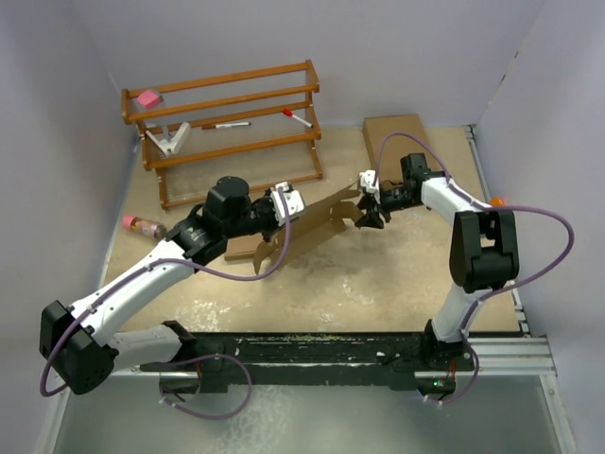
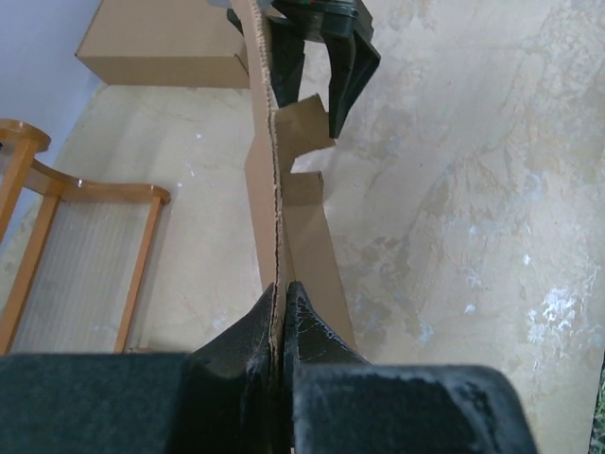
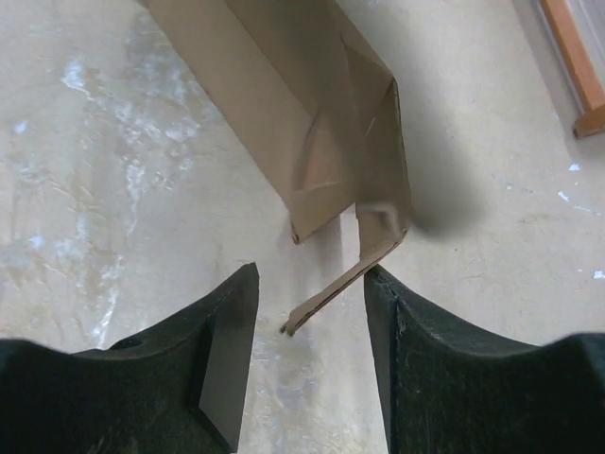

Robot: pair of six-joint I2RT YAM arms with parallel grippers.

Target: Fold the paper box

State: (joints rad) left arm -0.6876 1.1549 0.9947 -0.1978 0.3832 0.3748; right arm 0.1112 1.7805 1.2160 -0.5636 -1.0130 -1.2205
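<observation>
One paper box [image 2: 295,236] edge sits pinched between left jaws.

left claw [image 1: 286,214] pinches the paper box [image 1: 321,223].

Two arms, white shells on black joints

We see the left arm [image 1: 142,288] and right arm [image 1: 470,248] built alike: smooth white link covers between chunky black joint housings, both mounted on one black base bar [image 1: 321,352]. A loose purple cable [image 1: 413,135] loops along each arm. An orange dot [image 1: 497,200] shows behind the right elbow, and a small green light [image 1: 435,384] glows at its foot. The left gripper [image 2: 282,291] and right gripper [image 3: 310,276] have white bodies and matte black fingers [image 3: 222,359], grainy, thick at the root and tapering to blunt tips.
</observation>
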